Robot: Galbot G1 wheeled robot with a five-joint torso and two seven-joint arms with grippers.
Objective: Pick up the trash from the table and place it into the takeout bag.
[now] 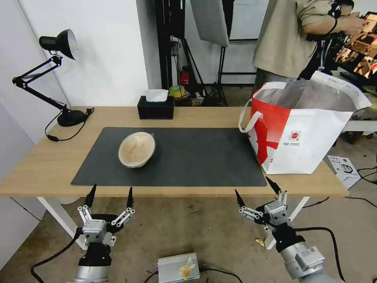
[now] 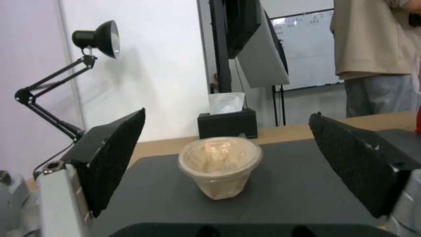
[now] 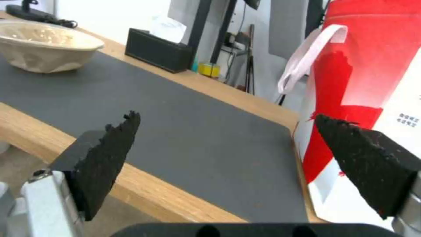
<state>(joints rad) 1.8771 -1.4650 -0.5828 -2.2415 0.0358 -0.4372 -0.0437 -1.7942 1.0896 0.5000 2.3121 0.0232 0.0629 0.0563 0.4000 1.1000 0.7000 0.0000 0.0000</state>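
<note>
A long light-wood worktop (image 1: 47, 165) is seen from the head view, crossing the middle of the frame, with a dark grey mat (image 1: 188, 157) laid along it. A beige paper-pulp bowl (image 1: 136, 149) sits on the left-centre of the mat, upright on its base, its open mouth facing up. The takeout bag (image 1: 302, 137), white and red with a silver lining, stands upright at the right end of the worktop, its mouth open upward and its base touching the mat's right edge. Bare mat lies between bowl and bag.

The left gripper (image 1: 109, 195) is held in the lower left, below the worktop's near edge, jaws spread apart. The right gripper (image 1: 255, 188) is held in the lower right, jaws also apart.

In the left wrist view the bowl (image 2: 220, 166) is framed between the spread jaws, a black tissue box (image 2: 227, 123) behind it. The right wrist view shows the bag's white strap handle (image 3: 307, 56) and red side close by.
</note>
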